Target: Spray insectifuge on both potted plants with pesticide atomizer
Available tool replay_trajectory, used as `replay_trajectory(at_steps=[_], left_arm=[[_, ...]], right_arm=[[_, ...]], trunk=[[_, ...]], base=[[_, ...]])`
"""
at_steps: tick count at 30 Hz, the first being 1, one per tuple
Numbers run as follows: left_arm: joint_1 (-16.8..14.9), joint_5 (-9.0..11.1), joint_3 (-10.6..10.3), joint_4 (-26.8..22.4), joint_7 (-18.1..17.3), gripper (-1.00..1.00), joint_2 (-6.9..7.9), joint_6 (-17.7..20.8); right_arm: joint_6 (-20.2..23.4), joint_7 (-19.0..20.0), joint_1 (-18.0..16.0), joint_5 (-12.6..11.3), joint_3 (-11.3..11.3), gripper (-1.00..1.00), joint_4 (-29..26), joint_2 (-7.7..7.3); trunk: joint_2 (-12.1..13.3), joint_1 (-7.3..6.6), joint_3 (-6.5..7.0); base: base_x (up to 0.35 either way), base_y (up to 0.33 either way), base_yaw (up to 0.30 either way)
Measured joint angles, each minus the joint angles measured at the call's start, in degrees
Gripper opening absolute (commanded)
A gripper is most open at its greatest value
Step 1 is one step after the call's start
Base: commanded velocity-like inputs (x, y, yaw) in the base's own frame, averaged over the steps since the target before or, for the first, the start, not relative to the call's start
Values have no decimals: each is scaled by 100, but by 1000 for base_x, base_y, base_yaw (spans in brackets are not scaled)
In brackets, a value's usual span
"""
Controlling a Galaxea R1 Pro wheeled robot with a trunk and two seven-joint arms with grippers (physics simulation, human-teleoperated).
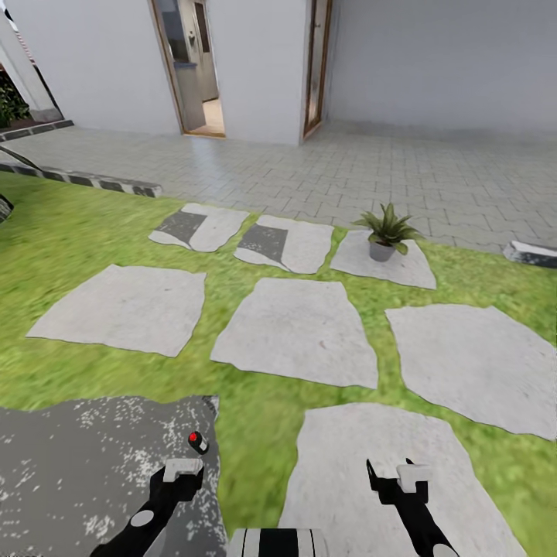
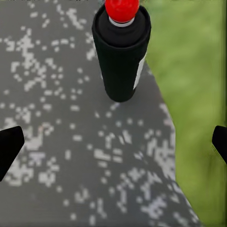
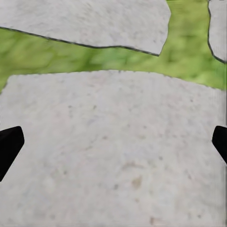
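One potted plant [image 1: 384, 232], a rosette of pointed green leaves in a small grey pot, stands on a far stepping stone at the lawn's paved edge. A small black cylinder [image 1: 199, 442] [image 2: 121, 52] with a red round top and a white side stripe stands upright on the speckled grey patio [image 1: 70, 464]. I cannot tell whether it is the pesticide atomizer. My left gripper [image 1: 182, 470] [image 2: 113, 142] is open just short of it, with nothing between its fingers. My right gripper [image 1: 396, 475] [image 3: 113, 144] hangs open over a pale stepping stone [image 3: 109, 151].
Pale irregular stepping stones [image 1: 298, 329] lie across the green lawn [image 1: 70, 232]. Beyond them is grey paving [image 1: 433, 178], a white house wall and an open doorway [image 1: 197, 66]. A striped kerb [image 1: 100, 182] borders the lawn at the far left.
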Motion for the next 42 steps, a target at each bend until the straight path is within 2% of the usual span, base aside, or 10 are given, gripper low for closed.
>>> replay_trajectory(at_steps=[9,20,34,42], left_arm=[[-8,0,1,-10,2,100,-2,0],[-20,0,-4,-3,1,100,-8,0],[-45,0,1,0,1,100,-9,-6],[-45,1,-1,-1,0,100,-8,-9]], right_arm=[[-1,0,-1,0,7,100,2,1],[-1,0,0,0,7,100,1,0],[1,0,0,0,2,100,147,0],[-1,0,0,0,8,100,185,0]], trunk=[[0,0,0],[0,0,0],[0,-2,0],[0,0,0]], base=[[81,-71,219],[17,-9,21],[217,-182,19],[50,-43,111]])
